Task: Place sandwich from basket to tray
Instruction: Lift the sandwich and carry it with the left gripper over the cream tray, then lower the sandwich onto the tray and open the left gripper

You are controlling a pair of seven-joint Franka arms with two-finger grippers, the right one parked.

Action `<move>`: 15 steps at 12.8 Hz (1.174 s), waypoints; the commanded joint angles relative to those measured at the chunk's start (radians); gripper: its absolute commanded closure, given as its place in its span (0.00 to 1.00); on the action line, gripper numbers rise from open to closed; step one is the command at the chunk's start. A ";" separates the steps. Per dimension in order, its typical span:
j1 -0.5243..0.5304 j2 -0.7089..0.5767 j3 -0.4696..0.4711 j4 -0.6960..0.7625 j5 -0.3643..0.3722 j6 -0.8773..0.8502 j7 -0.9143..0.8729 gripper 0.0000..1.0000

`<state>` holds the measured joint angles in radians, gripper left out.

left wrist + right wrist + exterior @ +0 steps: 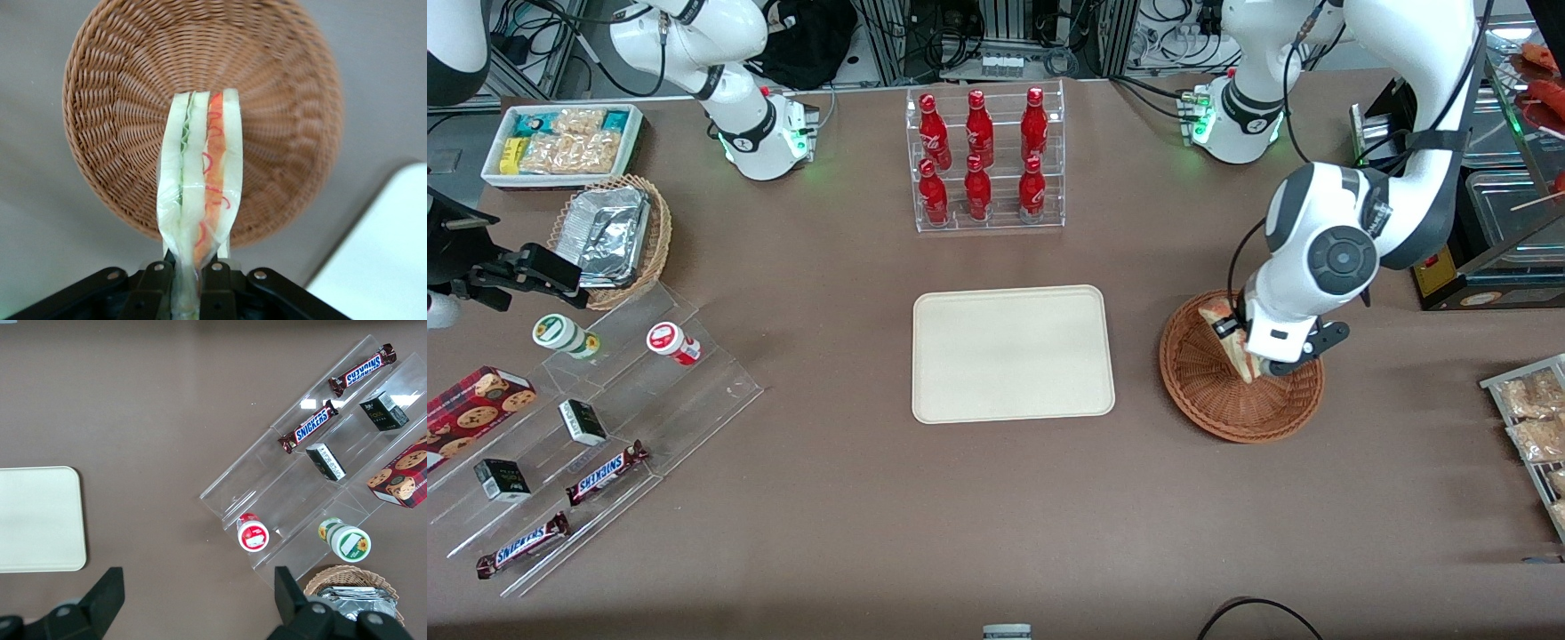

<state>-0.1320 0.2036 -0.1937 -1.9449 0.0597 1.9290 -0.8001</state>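
The sandwich (1232, 345) is a pale wrapped wedge with red and green filling on its cut edge (200, 187). My left gripper (1249, 351) is shut on it and holds it just above the reddish-brown wicker basket (1209, 400), whose woven bowl shows under the sandwich in the left wrist view (120, 100). The gripper (189, 277) pinches the wedge's narrow end between both fingers. The cream-beige tray (1013, 353) lies flat beside the basket, toward the parked arm's end, with nothing on it; its corner also shows in the left wrist view (380, 253).
A clear rack of red bottles (983, 160) stands farther from the front camera than the tray. A clear stepped stand with snacks (578, 427), a tan basket of foil containers (614, 236) and a white snack bin (560, 142) lie toward the parked arm's end. Snack packets (1534, 418) lie at the working arm's end.
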 commanded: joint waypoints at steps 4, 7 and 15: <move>-0.172 0.193 0.000 0.223 0.022 -0.015 0.025 0.96; -0.276 0.296 -0.003 0.325 0.008 -0.001 0.013 0.97; -0.478 0.534 -0.003 0.559 -0.001 0.099 -0.159 1.00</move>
<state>-0.5890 0.6854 -0.2065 -1.4814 0.0618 2.0464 -0.9297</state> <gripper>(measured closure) 0.855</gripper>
